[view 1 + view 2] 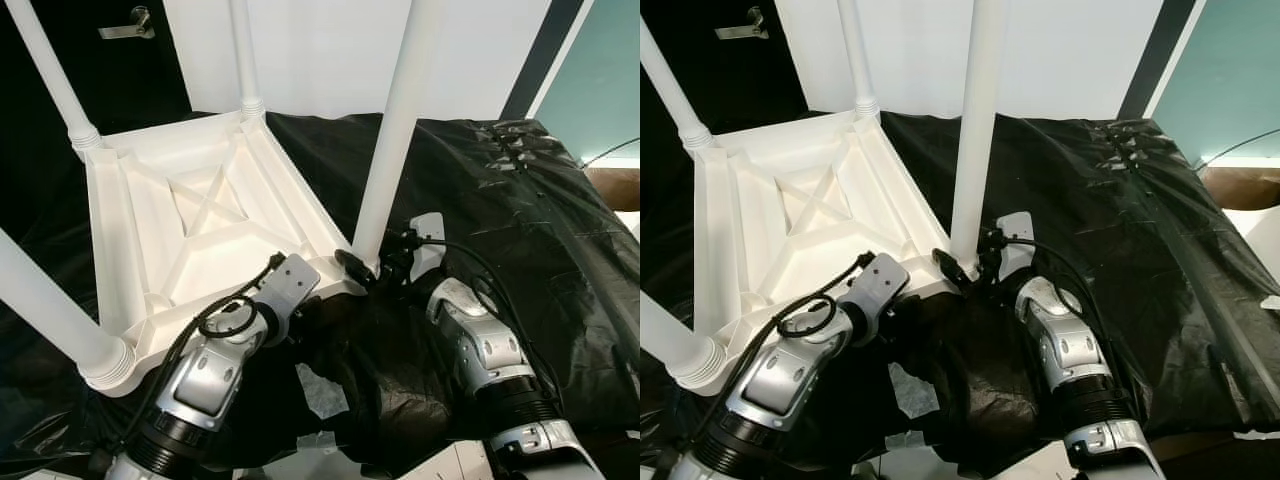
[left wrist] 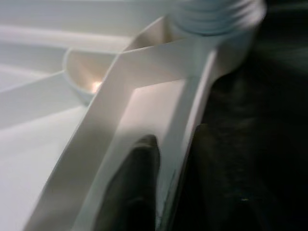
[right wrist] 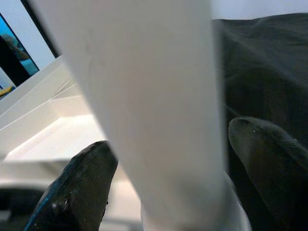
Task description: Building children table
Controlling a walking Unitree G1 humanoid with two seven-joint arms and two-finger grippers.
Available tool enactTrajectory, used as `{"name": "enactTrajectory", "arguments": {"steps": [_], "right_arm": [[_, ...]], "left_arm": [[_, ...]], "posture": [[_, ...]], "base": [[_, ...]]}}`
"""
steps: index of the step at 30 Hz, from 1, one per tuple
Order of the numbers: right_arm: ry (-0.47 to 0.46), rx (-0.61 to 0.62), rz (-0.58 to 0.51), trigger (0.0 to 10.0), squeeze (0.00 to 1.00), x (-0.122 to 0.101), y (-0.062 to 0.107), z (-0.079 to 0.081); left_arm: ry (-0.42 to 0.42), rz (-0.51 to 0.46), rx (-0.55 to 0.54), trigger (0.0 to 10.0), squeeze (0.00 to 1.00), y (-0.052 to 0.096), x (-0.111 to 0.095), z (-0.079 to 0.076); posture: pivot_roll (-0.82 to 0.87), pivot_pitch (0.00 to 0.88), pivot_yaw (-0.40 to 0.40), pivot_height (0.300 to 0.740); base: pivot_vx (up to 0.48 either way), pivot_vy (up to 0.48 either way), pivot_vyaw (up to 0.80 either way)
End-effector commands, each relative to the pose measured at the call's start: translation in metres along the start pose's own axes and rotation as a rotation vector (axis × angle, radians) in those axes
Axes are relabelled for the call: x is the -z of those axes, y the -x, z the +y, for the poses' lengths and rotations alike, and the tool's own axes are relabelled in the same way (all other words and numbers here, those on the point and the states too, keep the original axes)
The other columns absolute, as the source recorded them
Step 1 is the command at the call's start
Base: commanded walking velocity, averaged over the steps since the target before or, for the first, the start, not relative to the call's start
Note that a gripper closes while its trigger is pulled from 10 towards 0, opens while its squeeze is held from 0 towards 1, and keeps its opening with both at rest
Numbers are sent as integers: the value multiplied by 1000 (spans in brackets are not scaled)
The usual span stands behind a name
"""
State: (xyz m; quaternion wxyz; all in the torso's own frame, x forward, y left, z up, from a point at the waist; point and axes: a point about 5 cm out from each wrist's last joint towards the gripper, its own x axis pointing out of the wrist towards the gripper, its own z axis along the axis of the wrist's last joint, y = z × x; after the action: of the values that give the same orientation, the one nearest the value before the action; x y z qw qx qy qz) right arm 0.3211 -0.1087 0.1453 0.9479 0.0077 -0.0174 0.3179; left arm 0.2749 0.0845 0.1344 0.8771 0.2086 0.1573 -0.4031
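1. Tabletop [image 1: 200, 230], white plastic, lies upside down on the black sheet [image 1: 520, 230] in front of you, its ribbed underside facing up with a cross brace in the middle.
2. Your four legs stand up from its corners: two far ones [image 1: 245, 60] [image 1: 50, 70], a near left one [image 1: 50, 310], and the near right leg [image 1: 395, 130] rising from the corner closest to your right arm.
3. Your right gripper [image 3: 168, 183] sits at the base of that near right leg, one black finger [image 3: 77, 187] on each side of the white post. The fingers are closed around it, pressing or almost pressing the plastic; in your right wrist view the leg runs straight up between them.
4. Your left gripper [image 2: 168, 159] is at the tabletop's near edge, just left of the same corner. One dark finger [image 2: 134, 183] lies inside the rim and the other outside, so the rim wall is pinched between them.
5. A door handle [image 1: 128, 22] shows on the dark door behind the table, well apart from your work.
6. A pale wall [image 1: 320, 50] stands behind the far legs.
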Motion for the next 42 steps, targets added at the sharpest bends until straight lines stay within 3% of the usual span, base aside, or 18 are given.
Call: {"name": "enactTrajectory", "arguments": {"steps": [1,6,7,9,15,16,20,21,34,35,36,37,38,39,40,41,42], "right_arm": [[-2,4,3,10000,0,2,3,-3],[13,-13,9,10000,0,1,4,-5],[12,-32,13,10000,0,1,5,-5],[19,-65,16,10000,0,1,8,-5],[19,-100,17,10000,0,2,11,-3],[15,-115,16,10000,0,2,12,-2],[31,-167,11,10000,0,2,15,0],[34,-181,8,10000,0,2,15,0],[99,-295,34,10000,0,-2,13,-15],[99,-325,44,9059,0,-3,11,-18],[99,-325,44,9059,0,-3,11,-18],[101,-342,48,6784,0,-4,9,-19],[101,-342,48,6784,0,-4,9,-19],[96,-369,52,2941,0,-4,8,-20],[96,-369,52,2941,0,-4,8,-20],[92,-386,61,0,0,-3,7,-20],[74,-395,75,0,0,0,7,-20]], "left_arm": [[-40,-58,90,2941,0,-2,-12,-14],[-82,-77,222,3255,0,2,-16,-26],[-99,-93,270,863,0,6,-17,-30],[-122,-81,308,10000,0,9,-14,-35],[-114,-25,328,10000,0,6,-3,-37],[-104,-8,326,10000,1000,6,0,-37],[-121,11,302,10000,1000,8,3,-34],[-123,16,291,10000,0,8,3,-32],[-25,-5,96,10000,0,16,-1,-22],[56,-49,21,10000,0,18,-6,-17],[56,-49,21,10000,0,18,-6,-17],[104,-90,-17,10000,0,20,-10,-14],[104,-90,-17,10000,0,20,-10,-14],[126,-139,-50,10000,0,23,-14,-13],[126,-139,-50,10000,0,23,-14,-13],[164,-186,-61,10000,0,26,-16,-14],[190,-228,-67,10000,0,28,-19,-16]], "posture": [[99,46,-29,740],[95,43,-29,740],[95,42,-27,740],[96,41,-26,740],[93,41,-27,740],[93,42,-28,740],[95,42,-28,740],[94,41,-29,740],[96,34,-31,740],[100,28,-37,740],[100,28,-37,740],[102,28,-38,740],[102,28,-38,740],[107,25,-41,740],[107,25,-41,740],[117,25,-50,740],[127,24,-61,740]], "base": [[0,0,0],[0,0,0],[0,0,0],[0,0,0],[0,0,0],[0,0,0],[0,0,0],[0,0,0],[0,0,0],[0,0,0],[0,0,0],[0,0,0],[0,0,0],[0,0,0],[0,0,0],[0,0,0],[0,0,0]]}}
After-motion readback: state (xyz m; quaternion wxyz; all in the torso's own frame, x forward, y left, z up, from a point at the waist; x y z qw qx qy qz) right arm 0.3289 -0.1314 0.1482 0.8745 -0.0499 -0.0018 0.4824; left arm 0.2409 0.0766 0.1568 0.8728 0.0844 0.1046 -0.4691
